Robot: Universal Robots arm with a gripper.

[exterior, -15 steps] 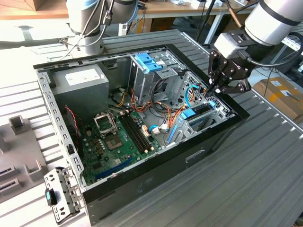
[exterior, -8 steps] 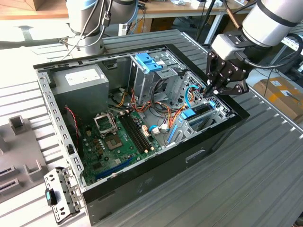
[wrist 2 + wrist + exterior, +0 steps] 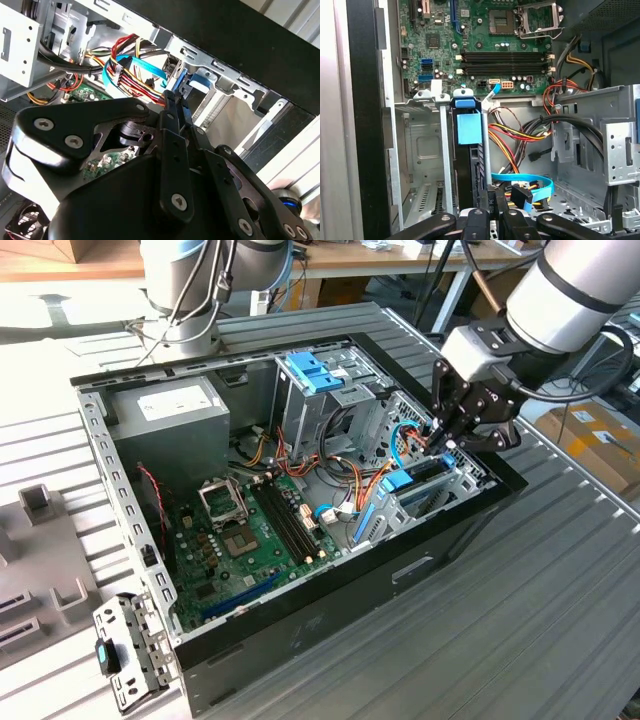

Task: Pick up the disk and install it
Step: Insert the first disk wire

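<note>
The disk [image 3: 470, 172] stands on edge in the metal drive cage [image 3: 422, 150] at the end of the open computer case on the exterior view's right. It shows as a dark slab [image 3: 430, 469] with its label hidden. A bright blue bracket [image 3: 469, 127] [image 3: 196, 81] caps its end. My gripper [image 3: 447, 447] [image 3: 175, 100] [image 3: 495, 207] reaches down into the case just beside the disk. Its fingers [image 3: 170, 112] lie nearly together, most likely shut on something thin. A blue flat cable [image 3: 530, 182] with a black plug runs close to the fingertips.
The case holds a green motherboard [image 3: 240, 540], a grey power supply [image 3: 165, 415], a second cage with a blue bracket [image 3: 315, 375] and bundles of coloured wires [image 3: 512, 145]. A loose metal bracket [image 3: 125, 650] lies on the slatted table. Another arm's base [image 3: 185, 290] stands behind.
</note>
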